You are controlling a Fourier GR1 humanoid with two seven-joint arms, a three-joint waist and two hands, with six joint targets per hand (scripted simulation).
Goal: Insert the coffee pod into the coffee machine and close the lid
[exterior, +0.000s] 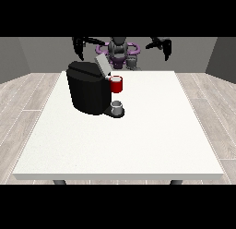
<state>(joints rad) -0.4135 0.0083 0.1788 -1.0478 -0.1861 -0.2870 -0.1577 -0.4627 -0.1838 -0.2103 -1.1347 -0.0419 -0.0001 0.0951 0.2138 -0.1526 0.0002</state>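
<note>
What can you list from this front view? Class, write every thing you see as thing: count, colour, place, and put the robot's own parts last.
Table: one, white, fills the middle of the view, on a pale wood-plank floor.
Coffee machine: one, black, on the table's far part at the view's left, its lid raised and tilted.
Red thing at the machine: one, red, at the machine's front, up high.
Grey thing: one, grey, on the machine's base below the red thing; whether it is the pod cannot be told.
Robot body: one, grey and black with purple parts, behind the table's far edge.
Hand at the view's left: one, black, raised above the machine.
Hand at the view's right: one, black, raised, behind the table.
</note>
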